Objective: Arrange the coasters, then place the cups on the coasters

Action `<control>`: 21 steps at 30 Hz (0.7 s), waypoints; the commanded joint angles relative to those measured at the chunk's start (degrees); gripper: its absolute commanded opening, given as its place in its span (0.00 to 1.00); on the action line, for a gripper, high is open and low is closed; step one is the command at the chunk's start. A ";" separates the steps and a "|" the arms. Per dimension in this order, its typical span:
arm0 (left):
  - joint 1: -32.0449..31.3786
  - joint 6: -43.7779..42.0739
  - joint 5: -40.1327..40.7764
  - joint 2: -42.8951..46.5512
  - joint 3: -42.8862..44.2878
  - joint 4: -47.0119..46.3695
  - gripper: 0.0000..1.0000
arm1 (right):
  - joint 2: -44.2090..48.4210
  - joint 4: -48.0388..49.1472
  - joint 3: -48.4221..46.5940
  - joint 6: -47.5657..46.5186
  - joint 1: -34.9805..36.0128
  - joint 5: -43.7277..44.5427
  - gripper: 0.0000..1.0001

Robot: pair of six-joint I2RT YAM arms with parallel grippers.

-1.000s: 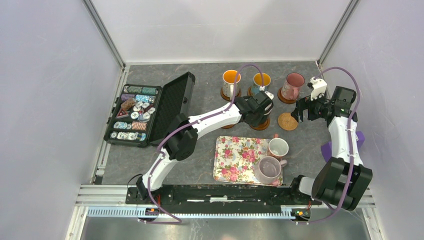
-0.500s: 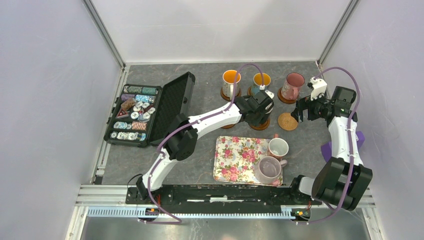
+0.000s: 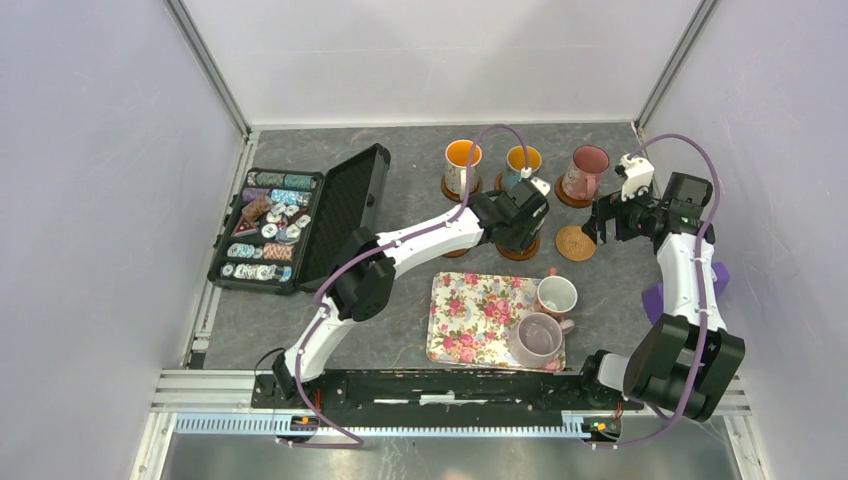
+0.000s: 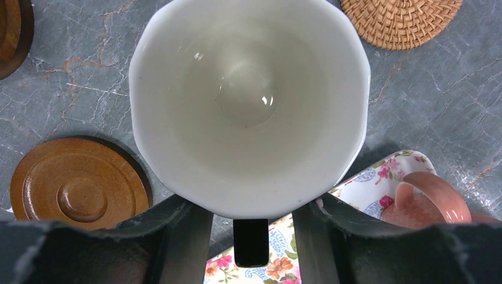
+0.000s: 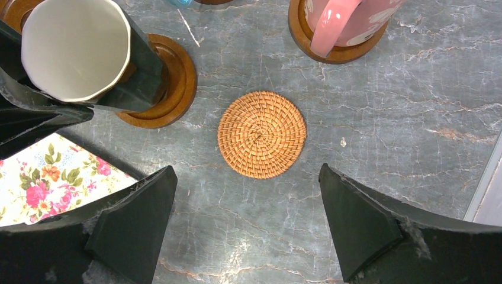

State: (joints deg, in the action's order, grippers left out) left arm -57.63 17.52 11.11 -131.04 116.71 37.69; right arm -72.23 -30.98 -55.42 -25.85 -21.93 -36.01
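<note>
Nearest, a lilac mug [image 3: 538, 340] and a white-pink mug [image 3: 556, 296] sit at the right edge of the tray [image 3: 470, 310]. Beyond, the left gripper [image 4: 251, 208] stands open astride the handle of the black mug [image 4: 248, 106], which sits on a brown coaster [image 5: 177, 89]. The right gripper [image 5: 247, 171] hangs wide open over the cork coaster [image 5: 261, 134].

Three far mugs [image 3: 521, 162] stand in a row, each on a far coaster [image 5: 337, 58]. Nearer, the middle mug [image 5: 76, 47] sits on its coaster [image 5: 177, 83], between the left coaster [image 4: 80, 189] and the right coaster [image 5: 261, 134]. Nearer still lies the tray [image 3: 470, 315], with a near mug [image 3: 538, 340] on its right corner and a second mug [image 3: 556, 295] at its right edge. The case [image 3: 270, 225] lies at left.
</note>
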 commanded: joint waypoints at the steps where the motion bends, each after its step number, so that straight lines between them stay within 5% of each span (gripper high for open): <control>1: -0.37 2.43 0.26 4.84 -0.37 -2.27 0.58 | 0.04 0.13 -1.80 -0.43 -0.51 -1.29 0.98; 17: -0.72 2.22 0.57 8.13 -4.62 -2.52 0.68 | -0.15 0.07 -1.71 -0.50 -0.57 -1.44 0.98; 21: -0.67 -1.65 -2.68 13.82 -12.33 -9.93 0.76 | -0.12 -0.31 -1.58 -1.05 -0.65 -1.36 0.98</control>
State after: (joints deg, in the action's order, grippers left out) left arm -57.98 17.72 10.46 -125.80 109.93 35.70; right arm -72.23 -31.00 -55.42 -25.91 -22.26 -36.42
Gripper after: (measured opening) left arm 0.719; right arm 0.979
